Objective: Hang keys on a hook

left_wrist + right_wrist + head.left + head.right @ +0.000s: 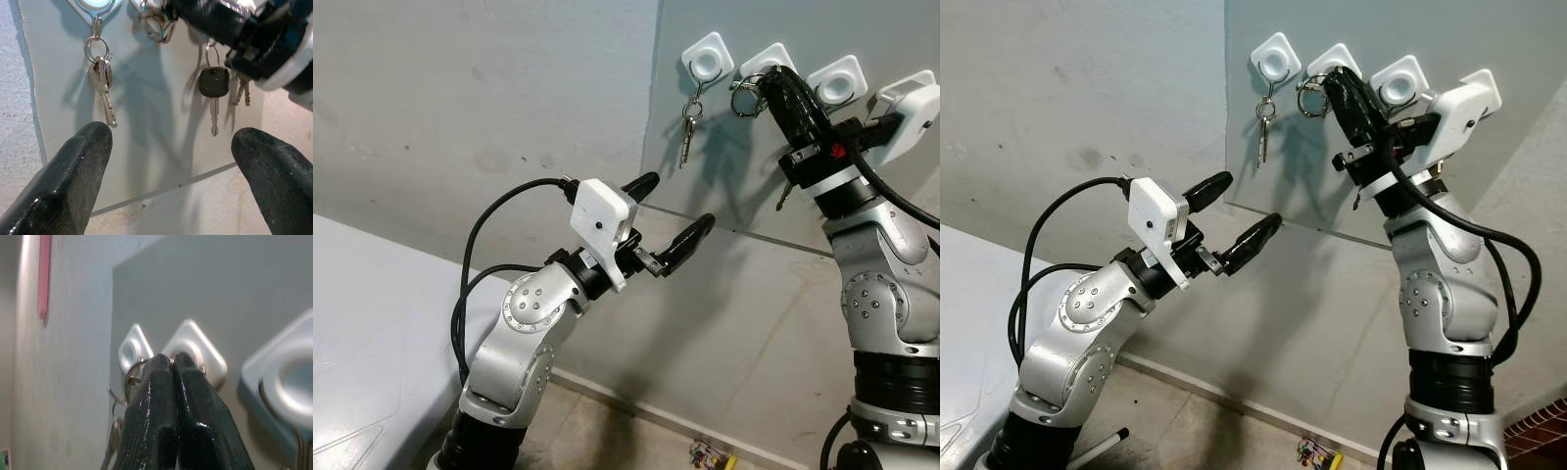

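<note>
Nothing readable is showing anywhere right now: no lettering, brand marks, numbers or signs are appearing on any surface in these views.

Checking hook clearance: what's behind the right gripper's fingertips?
Right gripper, shut on a key ring, covers the second hook pad. The hook itself is hidden.

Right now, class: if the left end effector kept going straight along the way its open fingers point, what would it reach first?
Probably the grey wall panel below the hanging keys. The left end effector aims between the silver keys and the black-headed key; depth is unclear.
</note>
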Controlling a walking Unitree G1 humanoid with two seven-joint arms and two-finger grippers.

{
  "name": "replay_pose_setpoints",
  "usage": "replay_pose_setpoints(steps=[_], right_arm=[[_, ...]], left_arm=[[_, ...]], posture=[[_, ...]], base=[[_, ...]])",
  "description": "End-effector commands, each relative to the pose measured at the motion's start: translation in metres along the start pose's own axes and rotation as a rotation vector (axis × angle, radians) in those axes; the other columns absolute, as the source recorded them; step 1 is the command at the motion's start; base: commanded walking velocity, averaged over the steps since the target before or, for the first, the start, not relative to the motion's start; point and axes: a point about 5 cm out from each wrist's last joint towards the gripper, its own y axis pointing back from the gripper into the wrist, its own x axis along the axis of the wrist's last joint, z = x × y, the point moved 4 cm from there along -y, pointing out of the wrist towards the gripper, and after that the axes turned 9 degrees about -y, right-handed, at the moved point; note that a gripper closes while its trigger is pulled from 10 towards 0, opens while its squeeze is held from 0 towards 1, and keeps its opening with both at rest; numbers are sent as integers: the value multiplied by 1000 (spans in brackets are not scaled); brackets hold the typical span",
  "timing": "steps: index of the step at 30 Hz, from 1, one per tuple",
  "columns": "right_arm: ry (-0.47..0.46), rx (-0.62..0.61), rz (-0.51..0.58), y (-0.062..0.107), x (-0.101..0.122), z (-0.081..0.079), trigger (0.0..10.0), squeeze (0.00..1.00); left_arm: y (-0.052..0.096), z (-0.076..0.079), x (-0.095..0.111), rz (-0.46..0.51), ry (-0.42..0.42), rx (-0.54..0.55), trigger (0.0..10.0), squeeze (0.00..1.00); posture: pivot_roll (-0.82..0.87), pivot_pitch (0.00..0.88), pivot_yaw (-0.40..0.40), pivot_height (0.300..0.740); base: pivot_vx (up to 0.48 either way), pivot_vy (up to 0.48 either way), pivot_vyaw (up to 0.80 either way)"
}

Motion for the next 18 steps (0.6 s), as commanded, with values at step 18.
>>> replay_pose_setpoints(steps=[18], right_arm=[[70,27,-24,23,-3,-15,10000,0]], left_arm=[[-2,3,7,16,-16,-19,10000,0]], posture=[[-44,52,-18,711]], base=[[0,0,0]])
